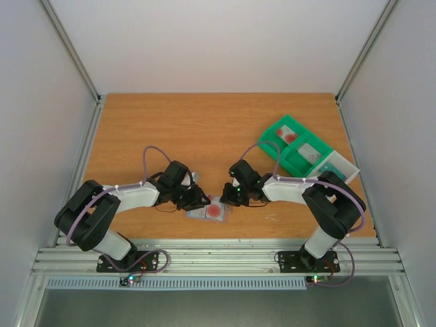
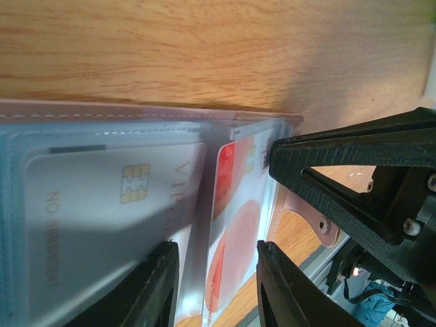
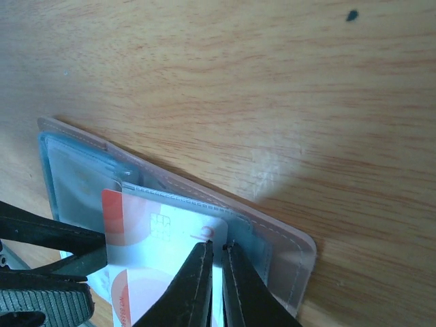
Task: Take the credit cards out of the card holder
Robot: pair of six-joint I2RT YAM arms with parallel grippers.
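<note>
The card holder (image 1: 206, 212) lies spread open on the counter (image 1: 170, 129), near the front edge, between my two arms. My right hand (image 3: 216, 269) is clenched on the edge of the red card (image 3: 153, 231) at its clear pocket. From the wrist view I can't be sure the fingers haven't caught the pocket film along with it. My left hand (image 2: 214, 272) is released. Its fingers are spread either side of the seam between the pockets, low over the holder, with nothing grasped. A grey card (image 2: 102, 218) sits fully inside the neighbouring pocket.

My main worry is dragging. If film is pinched with the card, a pull takes the whole holder with it, and it could slide off the front edge. The left hand isn't plainly bearing down, so the holder may lift or skid. The right hand's bite is narrow, so the card could slip free or flex. The two hands are crowded close, and a careless withdrawal could knock them together.
</note>
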